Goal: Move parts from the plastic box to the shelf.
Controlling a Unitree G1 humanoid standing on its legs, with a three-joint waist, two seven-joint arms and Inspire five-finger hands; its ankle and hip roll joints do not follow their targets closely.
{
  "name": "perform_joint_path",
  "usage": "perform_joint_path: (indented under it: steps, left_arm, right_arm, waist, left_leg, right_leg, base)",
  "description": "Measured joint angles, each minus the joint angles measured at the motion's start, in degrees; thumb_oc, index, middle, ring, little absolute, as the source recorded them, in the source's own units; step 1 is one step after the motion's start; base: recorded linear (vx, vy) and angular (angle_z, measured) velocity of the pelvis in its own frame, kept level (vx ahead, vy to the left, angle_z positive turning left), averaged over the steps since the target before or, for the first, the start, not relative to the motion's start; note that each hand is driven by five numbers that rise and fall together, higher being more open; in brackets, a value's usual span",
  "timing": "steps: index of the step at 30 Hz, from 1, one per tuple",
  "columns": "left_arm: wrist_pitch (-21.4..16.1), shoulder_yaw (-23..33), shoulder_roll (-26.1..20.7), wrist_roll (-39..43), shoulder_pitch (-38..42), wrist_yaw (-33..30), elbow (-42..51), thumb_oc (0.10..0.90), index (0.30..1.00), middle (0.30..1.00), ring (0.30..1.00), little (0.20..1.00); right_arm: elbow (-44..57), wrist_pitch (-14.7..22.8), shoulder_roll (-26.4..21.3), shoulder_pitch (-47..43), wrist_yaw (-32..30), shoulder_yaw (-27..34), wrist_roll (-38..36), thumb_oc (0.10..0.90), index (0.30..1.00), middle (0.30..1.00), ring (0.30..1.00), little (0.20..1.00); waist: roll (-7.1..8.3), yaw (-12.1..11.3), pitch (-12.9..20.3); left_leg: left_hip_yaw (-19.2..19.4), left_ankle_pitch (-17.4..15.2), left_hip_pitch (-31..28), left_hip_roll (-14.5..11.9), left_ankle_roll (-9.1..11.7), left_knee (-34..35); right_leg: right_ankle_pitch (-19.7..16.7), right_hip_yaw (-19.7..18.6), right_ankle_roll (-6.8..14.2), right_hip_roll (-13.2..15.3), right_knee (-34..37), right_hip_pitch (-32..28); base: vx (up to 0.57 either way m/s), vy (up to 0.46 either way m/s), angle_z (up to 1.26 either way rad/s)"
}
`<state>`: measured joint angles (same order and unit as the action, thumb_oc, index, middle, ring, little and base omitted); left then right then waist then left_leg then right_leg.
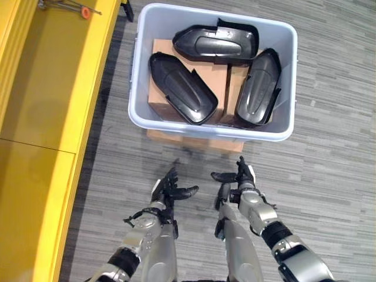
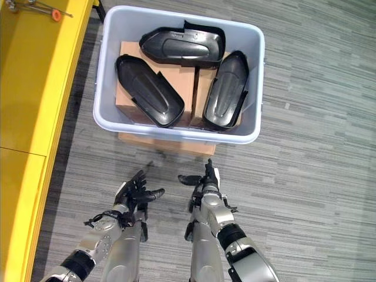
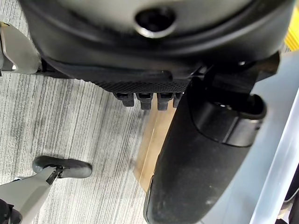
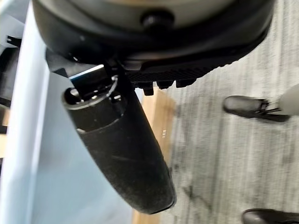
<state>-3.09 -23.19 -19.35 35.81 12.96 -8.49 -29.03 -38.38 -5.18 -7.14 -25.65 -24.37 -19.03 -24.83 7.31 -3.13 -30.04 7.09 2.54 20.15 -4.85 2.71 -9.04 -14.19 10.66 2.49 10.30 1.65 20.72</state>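
Note:
A pale grey plastic box stands on a cardboard base and holds three black moulded parts: one at the left, one at the back, one at the right. They rest on brown cardboard inside the box. The yellow shelf runs along the left. My left hand and right hand hover side by side over the carpet just in front of the box, both open with straight fingers and empty. The left wrist view has the left thumb beside the box wall.
A cardboard base pokes out under the box's near edge. Small metal bits with an orange piece lie on the shelf's far end. Grey striped carpet stretches to the right of the box.

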Motion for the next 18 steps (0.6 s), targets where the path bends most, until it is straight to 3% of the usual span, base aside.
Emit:
perform_joint_path:
  steps: [6,11,18]
  left_arm:
    - [0.0,1.8,-0.7,0.0,-0.6,0.0,0.0,0.9,1.0,1.0,1.0,1.0]
    - [0.0,2.6,-1.1,0.0,-0.7,0.0,0.2,0.9,1.0,1.0,1.0,1.0]
    - [0.1,4.4,-1.6,0.0,-1.9,0.0,1.4,0.9,1.0,1.0,1.0,1.0]
  right_arm:
    - [2.4,-0.2,-0.1,7.9,0.2,0.6,0.1,0.9,1.0,1.0,1.0,1.0]
    - [5.5,-0.4,-1.3,11.7,0.2,2.4,0.2,0.9,1.0,1.0,1.0,1.0]
    - [21.0,-1.3,-5.9,18.1,1.1,4.3,5.9,0.9,1.0,1.0,1.0,1.0]
  waist:
    - [1.31,1.2,-0.2]
    - [1.43,2.0,-0.1]
    - [1.59,3.4,0.0]
  left_leg:
    - [0.3,-0.3,-0.1,0.0,0.0,0.0]
    - [0.5,-0.5,-0.1,-0.1,0.1,-0.2]
    - [0.9,-0.9,-0.1,-0.4,0.1,-0.6]
  right_leg:
    - [0.1,-0.2,0.2,0.0,0.0,0.0]
    - [0.2,-0.5,0.2,-0.1,0.0,0.1]
    - [0.2,-0.9,0.2,-0.4,0.1,0.1]
  base:
    - [0.0,-0.001,-0.01]
    - [0.0,-0.005,-0.02]
    - [0.0,-0.005,-0.03]
